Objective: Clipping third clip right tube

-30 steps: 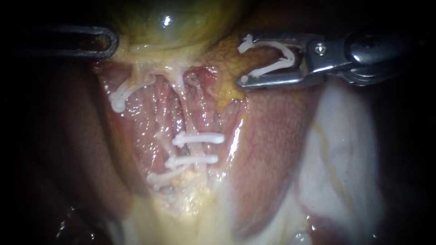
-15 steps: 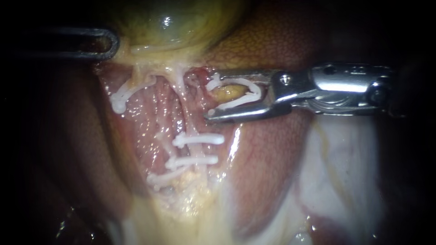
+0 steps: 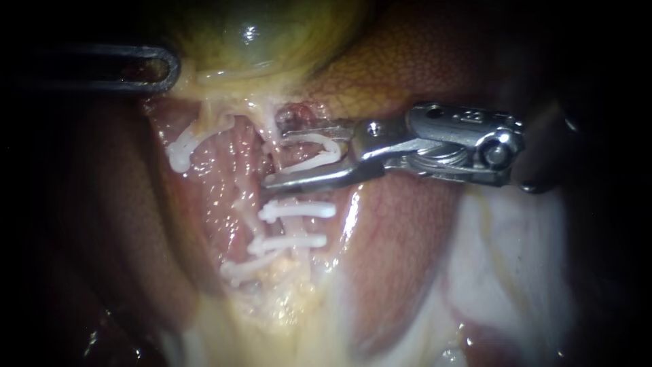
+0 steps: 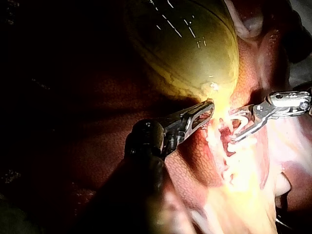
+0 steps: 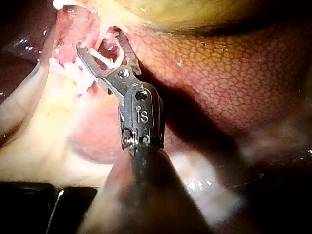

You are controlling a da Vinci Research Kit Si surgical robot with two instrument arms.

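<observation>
Endoscope view: at far left, the slim dark-metal left instrument (image 3: 166,68) presses its looped jaws together on the pale lower edge of the glossy green-yellow gallbladder (image 3: 258,34). The bright steel right instrument (image 3: 275,158) grips an open white V-shaped clip (image 3: 319,153) between spread jaws, its mouth at the pale right tube (image 3: 293,224), just on the far side of two closed white clips (image 3: 299,208). Left wrist view: the left jaws meet on yellow tissue under the gallbladder. Right wrist view: the open clip sits between the parted jaws, mottled red-brown liver (image 5: 229,83) beside.
</observation>
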